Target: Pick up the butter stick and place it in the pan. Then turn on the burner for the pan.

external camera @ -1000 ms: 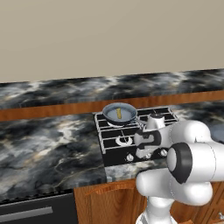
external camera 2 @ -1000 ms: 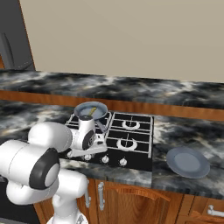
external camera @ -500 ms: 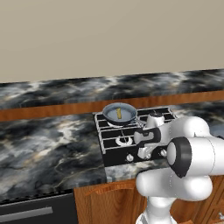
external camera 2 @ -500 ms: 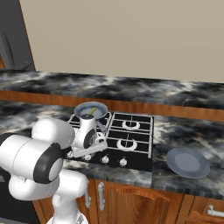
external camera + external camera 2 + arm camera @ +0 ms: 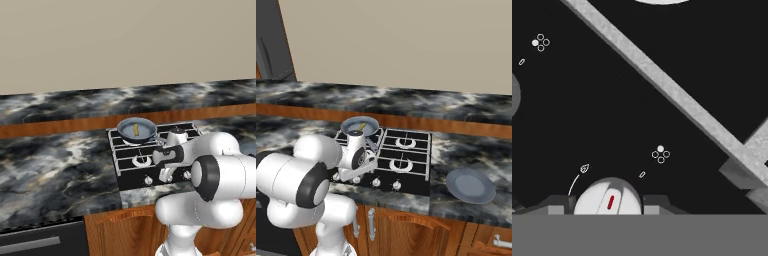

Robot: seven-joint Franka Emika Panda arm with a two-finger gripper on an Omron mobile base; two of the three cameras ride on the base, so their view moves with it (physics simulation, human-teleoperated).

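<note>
The butter stick (image 5: 136,130) lies in the pan (image 5: 136,129) at the cooktop's rear-left corner. The end effector (image 5: 609,204) has descended onto a front knob (image 5: 610,198), fingers straddling it, apparently clamped; ignition follows.

Plain beige wall (image 5: 125,40) behind, no windows in shot. Dark marbled stone surface (image 5: 50,170) w/ white veining runs L to R; raised back ledge of same stone (image 5: 406,100) sits on a brown wood strip (image 5: 65,126). Black cooktop (image 5: 411,172) set flush into the surface. Wood cabinet fronts (image 5: 406,235) below, w/ silver bar handles (image 5: 372,225). Dark oven front (image 5: 40,242) under the surface at lower left. Tall dark grey unit (image 5: 273,45) in far left corner, prob. fridge. Light even, soft, no hard shadows.
</note>
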